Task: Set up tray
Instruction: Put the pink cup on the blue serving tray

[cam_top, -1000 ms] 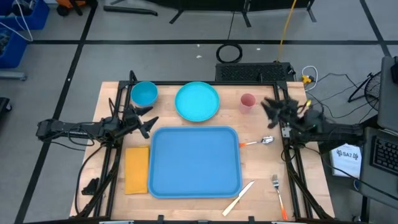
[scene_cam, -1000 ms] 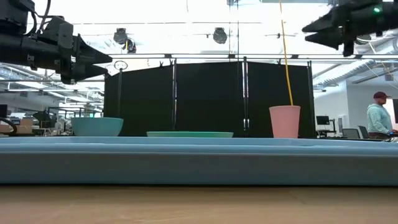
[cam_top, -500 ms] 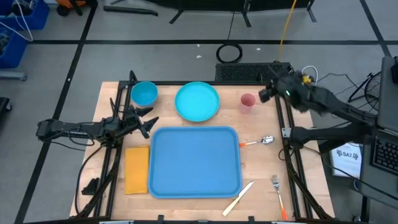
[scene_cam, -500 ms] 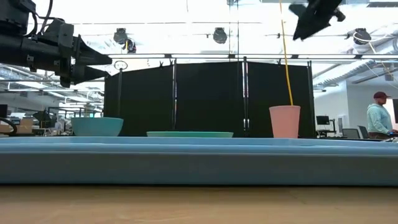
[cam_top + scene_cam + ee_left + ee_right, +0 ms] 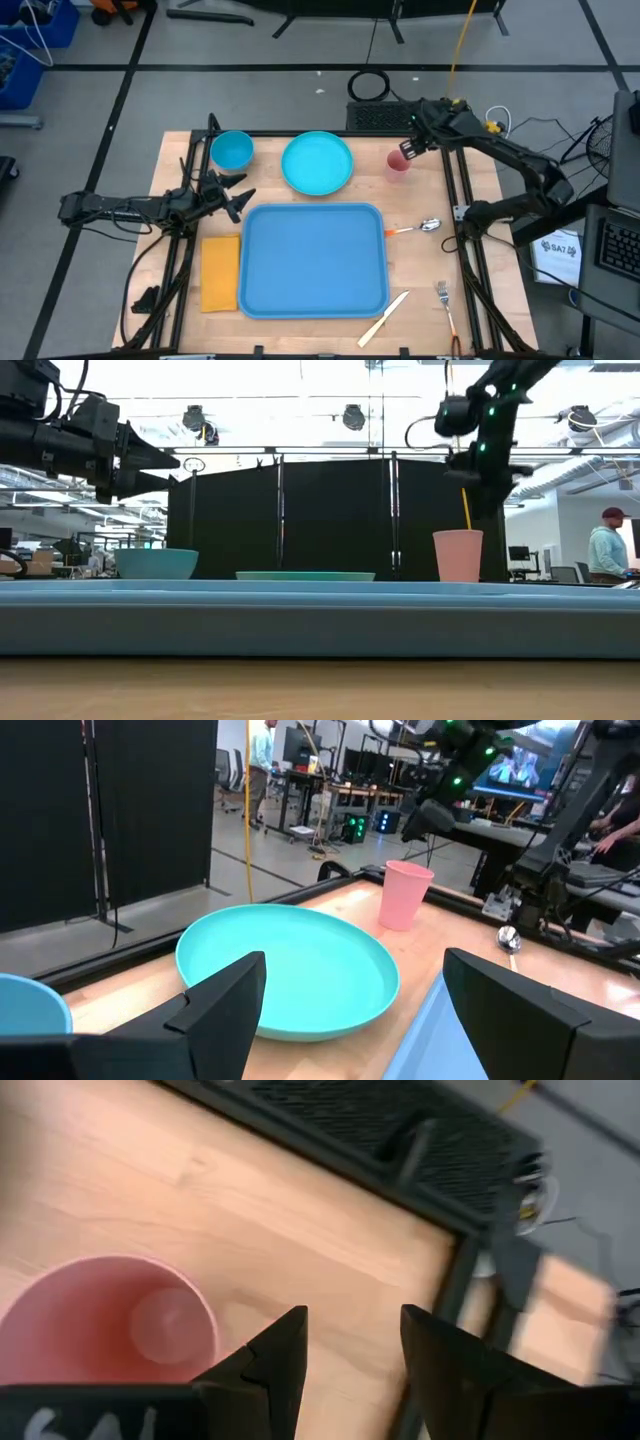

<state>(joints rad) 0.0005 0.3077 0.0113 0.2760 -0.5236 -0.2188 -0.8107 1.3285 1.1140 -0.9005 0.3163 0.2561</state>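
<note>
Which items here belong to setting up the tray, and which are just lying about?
For the job: tray, plate, bowl, pink cup, napkin, spoon, knife, fork.

Just lying about: coiled cable and blue bin on the floor.

The large flat blue tray [image 5: 314, 260] lies empty at the table's middle, rim up.

We see a pink cup [image 5: 398, 162] just below the right jaws, a plate [image 5: 317, 162] and bowl [image 5: 232, 151] ahead of the left jaws, plus napkin [image 5: 221, 271], spoon [image 5: 418, 227], knife [image 5: 385, 317], fork [image 5: 446, 304].
</note>
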